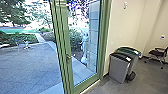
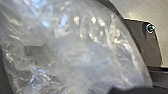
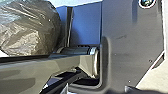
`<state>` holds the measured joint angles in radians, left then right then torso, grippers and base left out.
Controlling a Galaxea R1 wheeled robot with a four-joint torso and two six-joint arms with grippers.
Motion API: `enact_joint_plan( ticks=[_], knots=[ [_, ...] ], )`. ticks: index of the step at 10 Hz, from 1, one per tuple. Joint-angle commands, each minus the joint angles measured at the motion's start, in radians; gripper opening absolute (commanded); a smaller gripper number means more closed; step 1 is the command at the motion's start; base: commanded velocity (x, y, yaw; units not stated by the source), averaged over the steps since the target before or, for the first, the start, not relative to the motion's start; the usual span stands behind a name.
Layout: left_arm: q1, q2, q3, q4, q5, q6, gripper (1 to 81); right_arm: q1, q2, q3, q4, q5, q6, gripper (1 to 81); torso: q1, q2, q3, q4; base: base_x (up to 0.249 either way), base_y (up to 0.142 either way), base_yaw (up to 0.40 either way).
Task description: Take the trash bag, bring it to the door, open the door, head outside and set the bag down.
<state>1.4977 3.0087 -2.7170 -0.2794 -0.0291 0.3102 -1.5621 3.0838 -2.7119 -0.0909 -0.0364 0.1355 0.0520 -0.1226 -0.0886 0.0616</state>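
ok so you've got one green-framed glass door (image 1: 63, 32) with one handle (image 1: 69, 57) on it, one person (image 1: 84, 46) showing in its glass, two bins (image 1: 118, 68) just beside it, one chair (image 1: 158, 53) farther from it, plus one trash bag (image 3: 30, 27).

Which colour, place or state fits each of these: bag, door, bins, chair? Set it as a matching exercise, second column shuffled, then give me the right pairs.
Column one
1. Bag
2. Door
3. Bins
4. Chair

Column two
A. Green-framed and glazed
B. Dark, at the head view's far right
C. Shiny, crinkled plastic
D. Grey-sided, between door and chair in the head view

Right pairs: 1-C, 2-A, 3-D, 4-B
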Motion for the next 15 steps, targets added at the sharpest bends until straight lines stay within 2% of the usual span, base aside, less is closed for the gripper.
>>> enact_joint_plan(
  ticks=[1, 3, 15],
  knots=[
    [-0.049, 0.0, 0.005, 0.02, 0.041, 0.006, 1.0, 0.036, 0.028, 0.002, -0.015, -0.069, -0.019, 81.1, 0.0, 0.0, 0.0, 0.0, 0.136, 0.0, 0.0],
    [-0.049, 0.0, 0.005, 0.022, 0.041, 0.006, 1.0, 0.036, 0.029, 0.002, -0.015, -0.069, -0.019, 81.1, 0.0, 0.0, 0.0, 0.0, 0.136, 0.0, 0.0],
    [-0.049, 0.003, 0.005, 0.022, 0.041, 0.006, 1.0, 0.038, 0.032, 0.002, -0.015, -0.069, -0.019, 81.1, 0.0, 0.0, 0.0, 0.0, 0.143, -0.064, 0.0]
  ],
)
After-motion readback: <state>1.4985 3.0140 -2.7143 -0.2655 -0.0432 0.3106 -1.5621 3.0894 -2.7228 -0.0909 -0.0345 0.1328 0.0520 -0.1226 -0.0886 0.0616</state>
